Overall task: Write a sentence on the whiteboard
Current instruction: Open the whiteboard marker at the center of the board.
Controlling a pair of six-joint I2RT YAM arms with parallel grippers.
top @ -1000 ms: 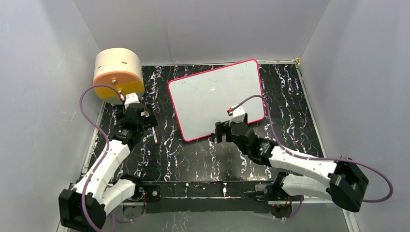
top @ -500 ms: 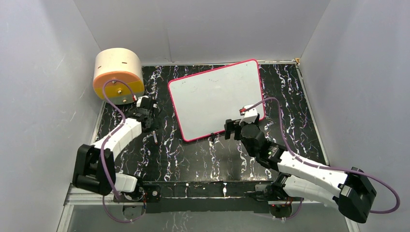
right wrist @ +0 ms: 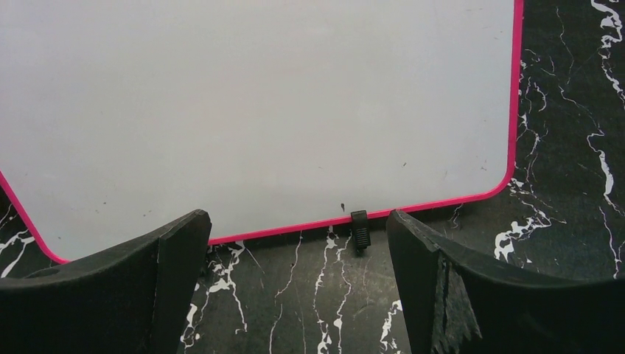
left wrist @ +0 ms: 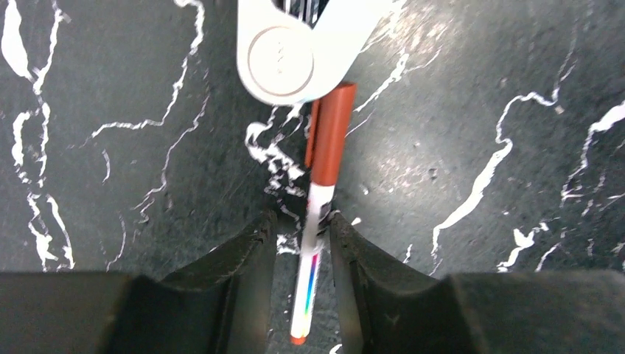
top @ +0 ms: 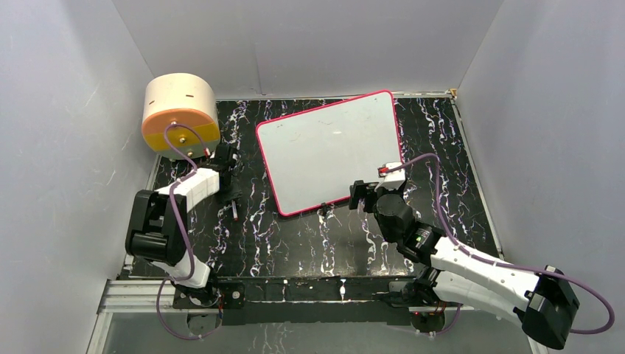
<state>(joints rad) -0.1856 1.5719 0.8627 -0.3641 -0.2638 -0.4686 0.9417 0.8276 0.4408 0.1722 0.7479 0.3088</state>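
Note:
The whiteboard (top: 332, 151) lies tilted on the black marbled table, pink-framed, its face (right wrist: 258, 110) blank apart from faint specks; no sentence shows on it. A marker (top: 234, 211) with a white barrel and brown-red cap (left wrist: 333, 125) lies flat on the table left of the board. My left gripper (left wrist: 301, 221) straddles the barrel. Its jaws are narrow: the right finger (left wrist: 354, 258) touches the barrel, and a slit stays at the left finger. My right gripper (right wrist: 296, 217) hovers wide open over the board's near edge (top: 359, 195), holding nothing.
A round tan-and-orange drum (top: 180, 110) stands at the back left, just beyond the left arm. A small black clip (right wrist: 360, 227) sticks out from the board's near edge between my right fingers. A white hinged object lies at the marker's cap. Grey walls enclose the table.
The left arm folded back and dropped onto the marker, and its jaws narrowed from wide open to close about the barrel. The right gripper slid rightward along the board's near edge, still open.

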